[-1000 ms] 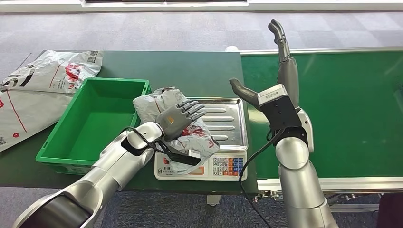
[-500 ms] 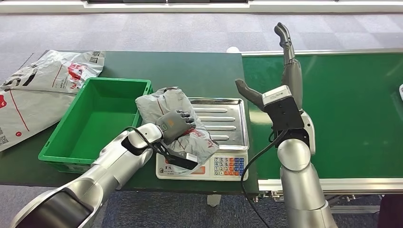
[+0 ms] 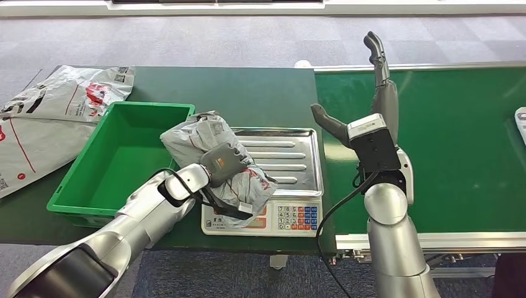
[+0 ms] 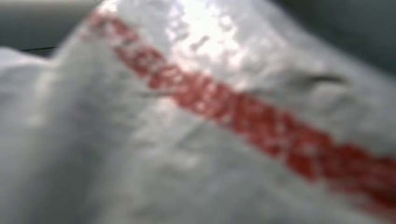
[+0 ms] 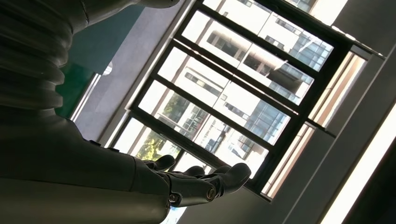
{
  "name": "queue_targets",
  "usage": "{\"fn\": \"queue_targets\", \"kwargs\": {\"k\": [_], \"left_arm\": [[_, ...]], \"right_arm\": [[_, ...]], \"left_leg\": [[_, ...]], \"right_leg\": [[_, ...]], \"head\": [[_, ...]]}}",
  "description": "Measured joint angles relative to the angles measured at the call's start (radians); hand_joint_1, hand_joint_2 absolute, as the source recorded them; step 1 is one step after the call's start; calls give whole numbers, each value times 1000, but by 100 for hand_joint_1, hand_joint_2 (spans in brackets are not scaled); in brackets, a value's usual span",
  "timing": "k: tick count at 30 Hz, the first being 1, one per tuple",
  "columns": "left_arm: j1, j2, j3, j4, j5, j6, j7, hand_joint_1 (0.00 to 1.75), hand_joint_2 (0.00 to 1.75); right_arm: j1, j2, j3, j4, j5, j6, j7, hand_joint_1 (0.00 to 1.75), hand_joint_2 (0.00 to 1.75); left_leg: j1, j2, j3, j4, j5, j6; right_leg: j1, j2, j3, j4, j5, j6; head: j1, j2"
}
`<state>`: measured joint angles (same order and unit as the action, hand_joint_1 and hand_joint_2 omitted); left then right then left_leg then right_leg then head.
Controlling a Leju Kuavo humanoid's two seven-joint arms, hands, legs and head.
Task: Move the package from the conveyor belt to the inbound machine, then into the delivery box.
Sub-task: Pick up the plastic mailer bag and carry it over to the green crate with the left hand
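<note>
Package (image 3: 211, 139) gripped by left hand (image 3: 222, 162), fingers hidden | right hand (image 3: 372, 99) raised, spread, empty

package (image 3: 205, 138) on the scale (image 3: 291, 180), bin (image 3: 124, 158) left, conveyor belt (image 3: 459, 143) right.

You see a dark green bench (image 3: 248, 93) in front of you, set on a floor of grey carpet tiles (image 3: 186, 40). At the bench's far left lie flat white courier bags (image 3: 56, 118) with red and black printing, one overlapping the other, their outer edges hanging past the bench's edge. At the right border of your head view, a small white object (image 3: 521, 121) pokes in; you cannot tell what it is. From the right wrist camera you see large dark-framed windows (image 5: 233, 107) with buildings and greenery outside.
</note>
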<state>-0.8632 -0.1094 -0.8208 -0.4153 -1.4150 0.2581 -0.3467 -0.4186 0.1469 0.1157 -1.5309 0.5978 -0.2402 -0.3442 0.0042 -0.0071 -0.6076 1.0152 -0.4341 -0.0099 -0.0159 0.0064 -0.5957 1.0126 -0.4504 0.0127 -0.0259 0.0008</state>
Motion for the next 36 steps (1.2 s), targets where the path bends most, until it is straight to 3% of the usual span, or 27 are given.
{"fn": "queue_targets", "kwargs": {"k": [36], "left_arm": [[-15, 15, -8, 6, 2, 3, 1, 175, 175]], "right_arm": [[0, 0, -12, 0, 0, 0, -2, 0, 175]], "left_leg": [[0, 0, -3, 0, 0, 0]], "right_leg": [[-1, 0, -2, 0, 0, 0]], "head": [[0, 0]]}}
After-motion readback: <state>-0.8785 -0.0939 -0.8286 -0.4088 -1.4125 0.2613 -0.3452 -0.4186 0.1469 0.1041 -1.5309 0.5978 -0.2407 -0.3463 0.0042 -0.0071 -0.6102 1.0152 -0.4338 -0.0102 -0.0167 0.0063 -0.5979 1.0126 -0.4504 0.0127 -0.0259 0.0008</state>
